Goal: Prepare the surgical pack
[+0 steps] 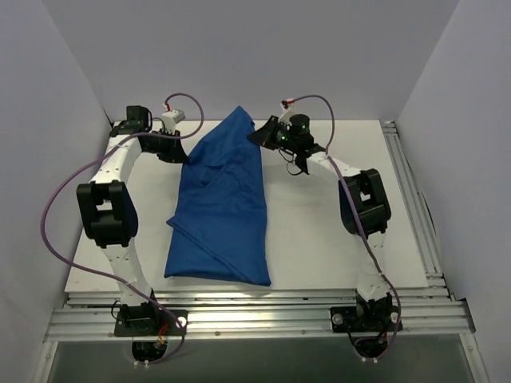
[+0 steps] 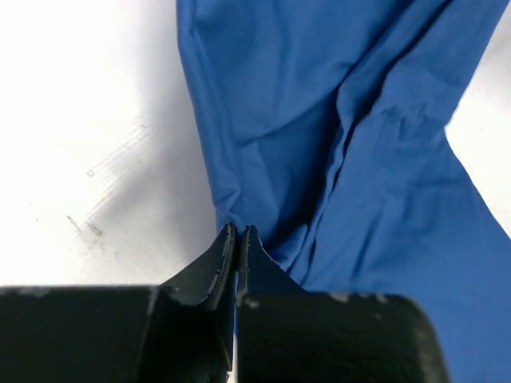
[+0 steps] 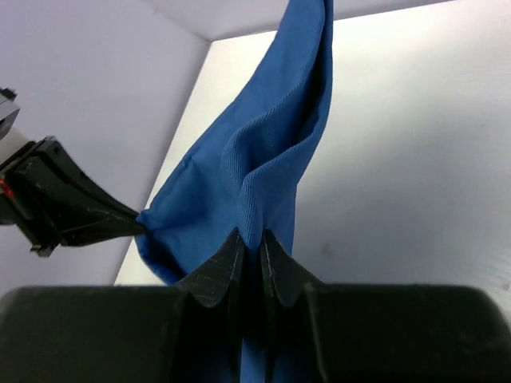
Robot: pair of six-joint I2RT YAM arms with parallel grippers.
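Left pincer (image 1: pixel 177 150): clenched, its two dark fingers pressed flat together with no gap showing between them in the left wrist view
Left pincer's hold: a thin pinch of the drape's (image 2: pixel 359 159) left edge, right at the fingertips (image 2: pixel 227 247); the cloth bunches into small creases there and spreads ahead of the pincer and to its right
Left pincer from the right wrist: it comes in from the side, and a corner of the cloth is drawn to a point at its tip
Drape (image 1: pixel 219 207): royal-blue, partly unfolded, its far part held up off the table by both pincers
Drape's place: between the two pincers at its far end, where it narrows to a peak just beyond them; its wide end lies flat well behind both, toward the arm bases
Drape's contents: cannot tell, the folds hide whatever may lie within
Right pincer (image 1: pixel 263 134): clenched on the drape's right edge, across the cloth from the left pincer
Right pincer's hold: a ribbed fold of cloth sits squeezed between its fingers and stretches ahead of the pincer in a tall ridge
Table (image 1: pixel 319 231): white, under the drape and both pincers; it shows to the left of the left pincer and to the right of the right pincer
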